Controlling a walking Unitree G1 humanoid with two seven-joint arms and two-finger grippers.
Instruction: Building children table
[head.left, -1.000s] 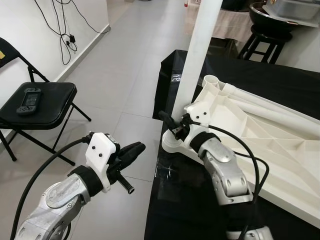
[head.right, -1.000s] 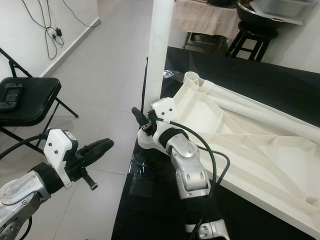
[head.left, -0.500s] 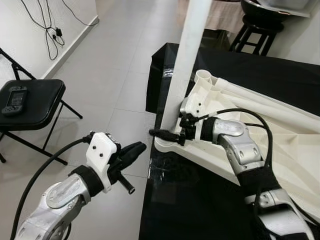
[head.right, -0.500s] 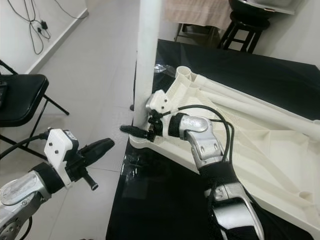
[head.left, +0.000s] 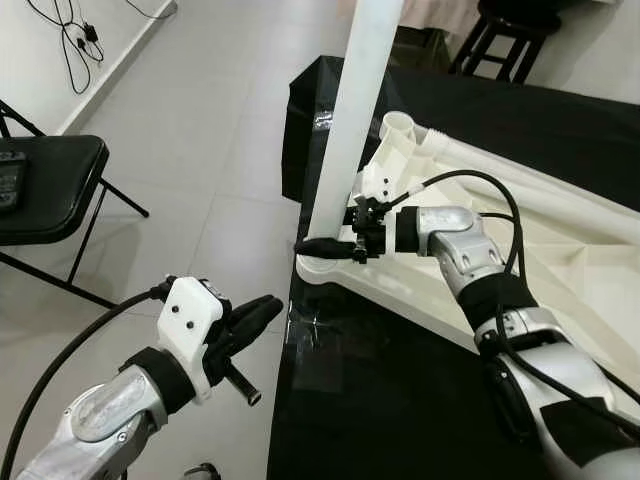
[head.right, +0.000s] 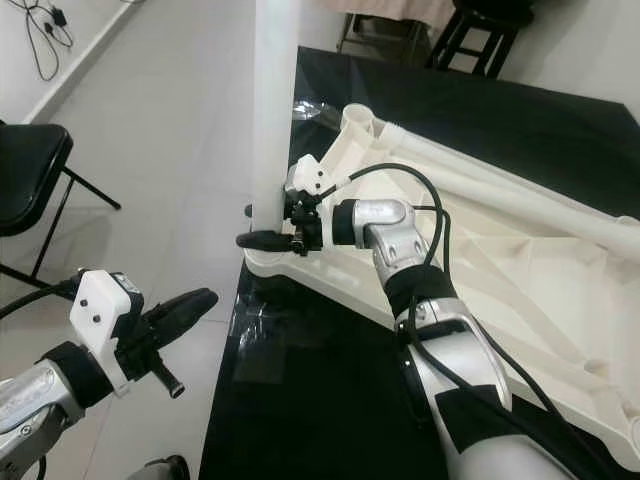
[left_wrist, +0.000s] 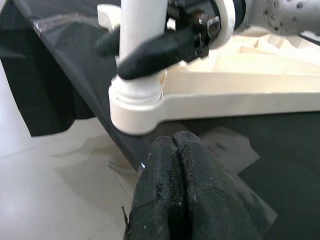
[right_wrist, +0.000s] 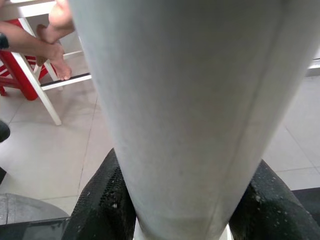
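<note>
Right gripper (head.left: 325, 245) is clamped round the white leg (head.left: 352, 110) just above its corner socket, at 9 o'clock on the upturned tabletop (head.left: 560, 260), probably steadying it upright. Left gripper (head.left: 258, 311) hangs pinched together.

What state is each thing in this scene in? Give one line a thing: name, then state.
White table leg: upright, seated in the corner socket.
White tabletop: upside down on the black surface.
Right gripper: fingers shut on the table leg.
Left gripper: fingers shut, holding nothing.
Folding chair: unfolded.
</note>
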